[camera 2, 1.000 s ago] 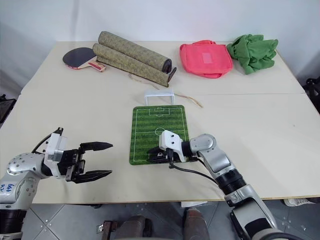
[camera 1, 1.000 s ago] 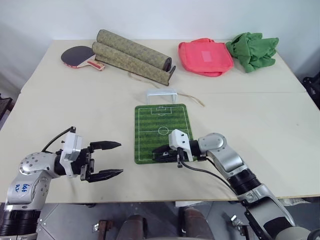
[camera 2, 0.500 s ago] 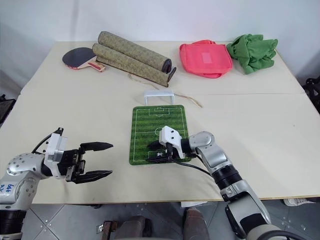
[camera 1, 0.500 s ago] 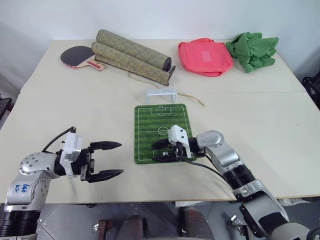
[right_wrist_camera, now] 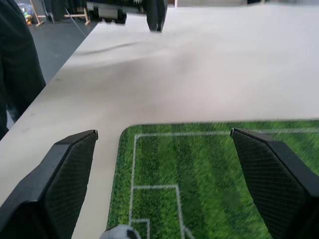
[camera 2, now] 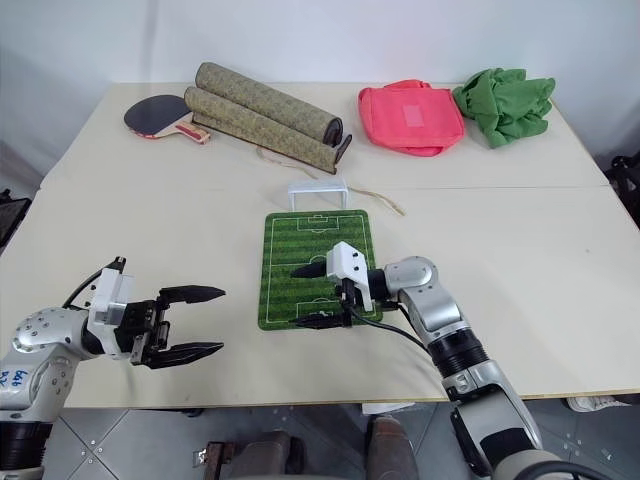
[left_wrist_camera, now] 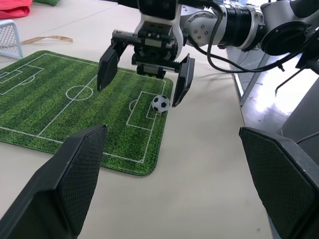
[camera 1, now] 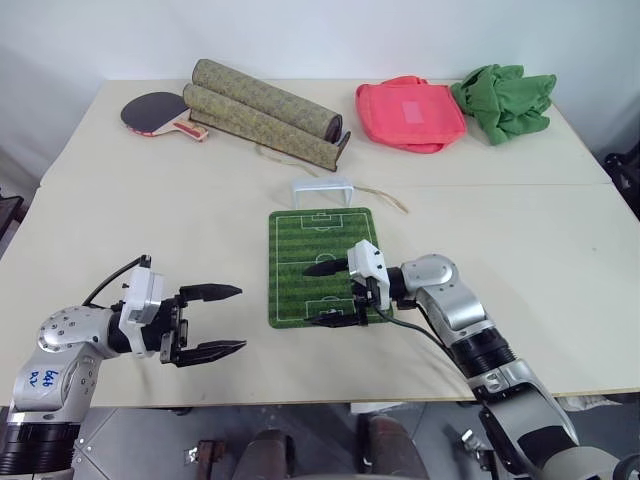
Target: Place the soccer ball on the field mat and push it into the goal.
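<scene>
In the head views you see the right arm bent across the near part of the table [camera 1: 120,200], with its forearm coming from the near right and its wrist turned so that the right gripper [camera 1: 324,294] points to the left, about level. Its two black fingers are spread wide, one over the middle of the field mat [camera 1: 322,265] and one at the mat's near edge. The soccer ball is too small to make out here. The goal [camera 1: 323,189] stands just beyond the far end of the mat. The left arm rests at the near left, its elbow bent, and the left gripper [camera 1: 208,321] points to the right, level, with its jaws spread and nothing between them; it is well apart from the mat.

In the left wrist view you look along the left fingers [left_wrist_camera: 75,184] at the right gripper [left_wrist_camera: 144,69], which hangs above the mat's near end with open jaws. The soccer ball [left_wrist_camera: 160,103] lies on the mat, at the edge of the penalty box, between these fingers and close to one of them, not pinched.

In the right wrist view the right fingers [right_wrist_camera: 55,189] stand wide apart over the green mat, and the left gripper [right_wrist_camera: 124,10] appears far across the table.
</scene>
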### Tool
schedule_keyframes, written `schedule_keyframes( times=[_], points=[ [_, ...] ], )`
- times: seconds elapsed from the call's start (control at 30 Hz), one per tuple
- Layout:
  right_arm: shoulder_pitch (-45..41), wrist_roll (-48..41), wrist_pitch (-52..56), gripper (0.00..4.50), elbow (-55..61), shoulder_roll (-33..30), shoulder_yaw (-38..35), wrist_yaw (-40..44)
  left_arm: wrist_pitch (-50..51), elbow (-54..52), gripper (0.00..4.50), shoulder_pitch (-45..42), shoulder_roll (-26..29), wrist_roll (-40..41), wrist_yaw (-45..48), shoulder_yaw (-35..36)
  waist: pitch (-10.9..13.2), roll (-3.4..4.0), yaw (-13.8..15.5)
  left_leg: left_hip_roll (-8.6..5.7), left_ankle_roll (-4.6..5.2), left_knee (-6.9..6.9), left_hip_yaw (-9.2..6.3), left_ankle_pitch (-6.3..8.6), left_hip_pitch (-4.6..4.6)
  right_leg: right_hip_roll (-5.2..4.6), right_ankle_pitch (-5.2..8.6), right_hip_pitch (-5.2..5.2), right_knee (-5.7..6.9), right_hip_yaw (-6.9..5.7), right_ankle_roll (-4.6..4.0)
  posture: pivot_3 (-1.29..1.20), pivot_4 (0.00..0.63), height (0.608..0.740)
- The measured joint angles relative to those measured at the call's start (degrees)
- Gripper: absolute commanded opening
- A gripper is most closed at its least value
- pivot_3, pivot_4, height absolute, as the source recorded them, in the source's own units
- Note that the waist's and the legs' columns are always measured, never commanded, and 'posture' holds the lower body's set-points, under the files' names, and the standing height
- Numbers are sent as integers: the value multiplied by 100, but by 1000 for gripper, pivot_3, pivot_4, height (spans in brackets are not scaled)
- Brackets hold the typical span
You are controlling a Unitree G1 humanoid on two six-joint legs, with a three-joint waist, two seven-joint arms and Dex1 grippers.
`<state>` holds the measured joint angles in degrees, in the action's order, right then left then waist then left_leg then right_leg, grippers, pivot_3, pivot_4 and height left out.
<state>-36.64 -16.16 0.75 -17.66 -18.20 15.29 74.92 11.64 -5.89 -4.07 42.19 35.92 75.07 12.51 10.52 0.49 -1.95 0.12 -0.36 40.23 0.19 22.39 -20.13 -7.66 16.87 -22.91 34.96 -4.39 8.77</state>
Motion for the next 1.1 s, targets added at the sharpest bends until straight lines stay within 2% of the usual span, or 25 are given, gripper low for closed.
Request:
schedule_keyframes(
  times=[0.17, 0.23, 0.27, 0.33, 0.47, 0.7, 0.9, 1.1],
  points=[
    [127, -621, 222, 4472, 787, -201, -342, 208, -50, 24, 4500, -19, -6, 0, 25, 2, 1, 1, 26, 0, 0, 0, -7, 0, -1, -1, 0, 0, 1, -2, 0, 0, 150, 740],
    [412, -840, 477, 4472, 1433, -732, -471, 403, -133, 143, 4500, -32, 3, -6, 145, 3, 0, 1, 60, -5, 0, 0, -13, 0, -4, -5, 0, 4, -4, -8, 0, 0, 150, 740],
    [557, -862, 545, 4303, 1587, -930, -497, 475, -171, 235, 4500, -20, 25, -11, 186, 21, 0, 1, 67, -6, 1, -1, -15, 0, -3, -5, 0, 6, -4, -10, 0, 0, 150, 740],
    [990, -872, 689, 3863, 1886, -1324, -589, 539, -264, 455, 4500, -32, 45, -52, 266, 40, 0, 0, 62, -6, 1, -5, -10, 0, -6, -3, 0, 7, -14, -12, 0, 0, 150, 740],
    [1666, -546, 645, 2558, 2135, -1500, -480, 299, -478, 676, 4500, -149, 39, -166, 350, -12, 0, 0, 23, 0, 0, -8, 6, 0, 2, 0, 0, 6, -11, -6, 0, 0, 150, 740],
    [2051, 68, 527, 47, 2474, -1155, -42, -507, -615, 701, 4500, -191, -19, -243, 421, -84, 0, 0, 40, 1, 0, -4, 11, 0, 4, -1, 0, 4, -6, -1, 0, 0, 150, 740],
    [2361, 443, 408, 16, 2476, -948, 262, -956, -595, 708, 4500, -214, -25, -243, 464, -95, 0, 0, 48, -2, 0, -5, 5, 0, 1, -1, 0, 4, -7, -3, 0, 0, 150, 740],
    [2283, 463, 404, 16, 2361, -910, 289, -988, -524, 687, 4500, -206, -4, -241, 463, -94, 0, 0, 39, 0, 0, -4, 7, 0, 2, 0, 0, 4, -6, -2, 0, 0, 150, 740]
  ],
)
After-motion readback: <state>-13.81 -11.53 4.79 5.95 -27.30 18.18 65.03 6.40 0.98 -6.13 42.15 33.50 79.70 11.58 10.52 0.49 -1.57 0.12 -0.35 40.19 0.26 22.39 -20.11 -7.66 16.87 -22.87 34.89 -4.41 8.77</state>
